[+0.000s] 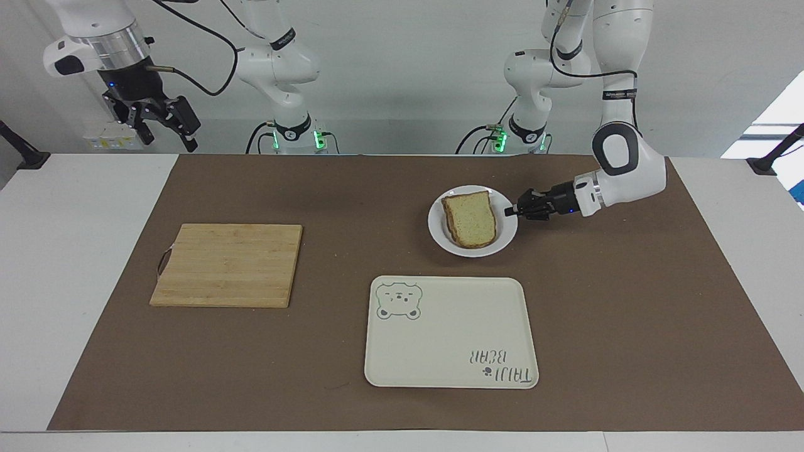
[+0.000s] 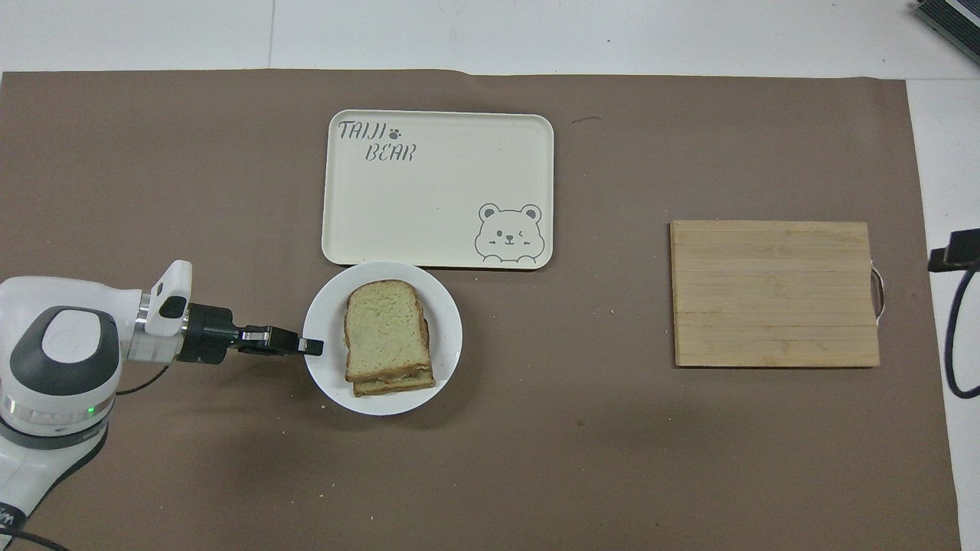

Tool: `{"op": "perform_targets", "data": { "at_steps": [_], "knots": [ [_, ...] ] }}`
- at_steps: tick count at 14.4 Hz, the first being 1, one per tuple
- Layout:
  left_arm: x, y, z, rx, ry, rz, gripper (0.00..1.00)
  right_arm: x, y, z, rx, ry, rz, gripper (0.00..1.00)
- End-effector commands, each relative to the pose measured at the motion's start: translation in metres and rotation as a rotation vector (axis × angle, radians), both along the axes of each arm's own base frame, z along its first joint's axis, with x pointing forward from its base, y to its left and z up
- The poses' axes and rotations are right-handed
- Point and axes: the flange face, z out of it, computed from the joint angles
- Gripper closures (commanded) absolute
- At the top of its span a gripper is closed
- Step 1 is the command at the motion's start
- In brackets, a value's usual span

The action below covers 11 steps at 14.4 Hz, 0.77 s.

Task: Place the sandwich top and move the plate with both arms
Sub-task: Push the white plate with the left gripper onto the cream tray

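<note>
You are looking at a small round white plate (image 1: 472,246) held above the brown table cover (image 1: 628,301), just on the robots' side of the cream bear tray (image 1: 450,333). On the plate lies the sandwich top (image 1: 470,217), a pale speckled bread slice with a brown crust, stacked on another slice whose edge peeks out beneath; any filling is hidden. The left gripper (image 1: 510,211) is pinched tight on the plate's rim at the left arm's end. The right gripper (image 1: 164,134) hangs high with fingers spread, holding nothing, past the right arm's end of the cover. The overhead view shows only a dark sliver of it. A wooden board (image 1: 227,265) lies well apart.
</note>
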Motion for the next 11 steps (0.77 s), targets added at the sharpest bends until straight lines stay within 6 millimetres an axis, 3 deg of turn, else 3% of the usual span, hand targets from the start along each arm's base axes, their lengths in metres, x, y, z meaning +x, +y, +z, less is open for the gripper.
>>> {"op": "perform_targets", "data": {
  "at_steps": [1,8,11],
  "knots": [
    [0.064,-0.011,0.019,-0.028,-0.006,0.007,1.00,-0.002,0.007,-0.004,-0.029,0.015,0.036,0.00],
    [0.167,-0.028,0.013,-0.093,0.010,0.126,1.00,-0.005,0.036,-0.015,-0.066,0.040,0.140,0.00],
    [0.185,-0.034,0.003,-0.085,0.006,0.134,1.00,-0.005,0.035,-0.015,-0.071,0.042,0.157,0.00]
  ]
}}
